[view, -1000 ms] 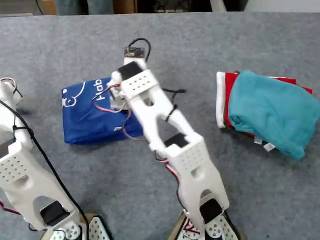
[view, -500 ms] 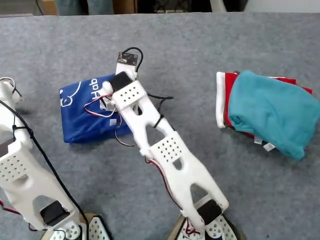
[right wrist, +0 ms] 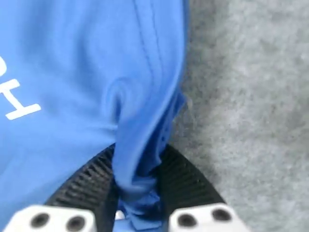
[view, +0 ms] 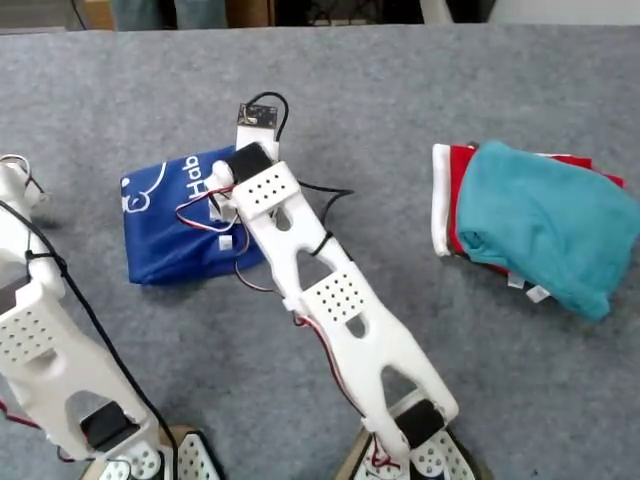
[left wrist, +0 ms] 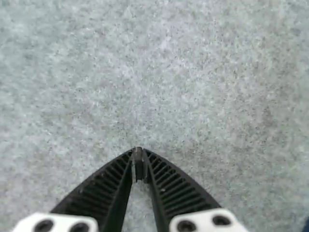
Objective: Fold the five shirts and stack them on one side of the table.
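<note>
A folded blue shirt (view: 170, 225) with white print lies left of the table's middle. My right gripper (right wrist: 139, 186) is shut on a bunched fold of that blue shirt (right wrist: 87, 82) at its right edge; in the high view the right arm (view: 300, 260) stretches from the front to the shirt. At the right lies a teal shirt (view: 545, 220) on top of a folded red shirt (view: 462, 195) with a white one under it. My left gripper (left wrist: 138, 166) is shut over bare grey felt, with the left arm (view: 35, 330) at the table's left edge.
Grey felt (view: 400, 90) covers the whole table. Cables (view: 320, 190) loop off the right arm beside the blue shirt. Both arm bases stand at the front edge.
The right arm swung left over the blue shirt, then eased slightly back right; the shirt's right edge shifted with it. The left arm and the right-hand pile stayed put.
</note>
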You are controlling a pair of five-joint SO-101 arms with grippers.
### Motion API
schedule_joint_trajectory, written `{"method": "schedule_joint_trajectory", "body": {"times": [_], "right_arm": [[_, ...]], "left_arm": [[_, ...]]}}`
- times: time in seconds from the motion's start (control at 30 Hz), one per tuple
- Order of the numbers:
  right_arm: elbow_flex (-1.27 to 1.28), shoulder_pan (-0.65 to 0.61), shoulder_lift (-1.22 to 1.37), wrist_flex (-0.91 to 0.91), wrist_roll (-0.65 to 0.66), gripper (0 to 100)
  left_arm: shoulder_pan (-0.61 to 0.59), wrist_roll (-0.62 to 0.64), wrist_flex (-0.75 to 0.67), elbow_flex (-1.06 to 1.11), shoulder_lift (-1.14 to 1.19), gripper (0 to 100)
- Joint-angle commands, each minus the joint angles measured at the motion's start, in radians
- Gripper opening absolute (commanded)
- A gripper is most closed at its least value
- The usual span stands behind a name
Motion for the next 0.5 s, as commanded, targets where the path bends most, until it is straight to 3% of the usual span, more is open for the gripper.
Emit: {"method": "schedule_joint_trajectory", "body": {"times": [0.0, 0.47], "right_arm": [[-0.035, 0.031, -0.050, -0.003, 0.011, 1.4], [-0.021, 0.293, -0.275, 0.002, 0.172, 1.4]], "left_arm": [[-0.010, 0.008, -0.008, -0.053, -0.012, 3], [-0.007, 0.008, -0.008, -0.053, -0.009, 3]]}}
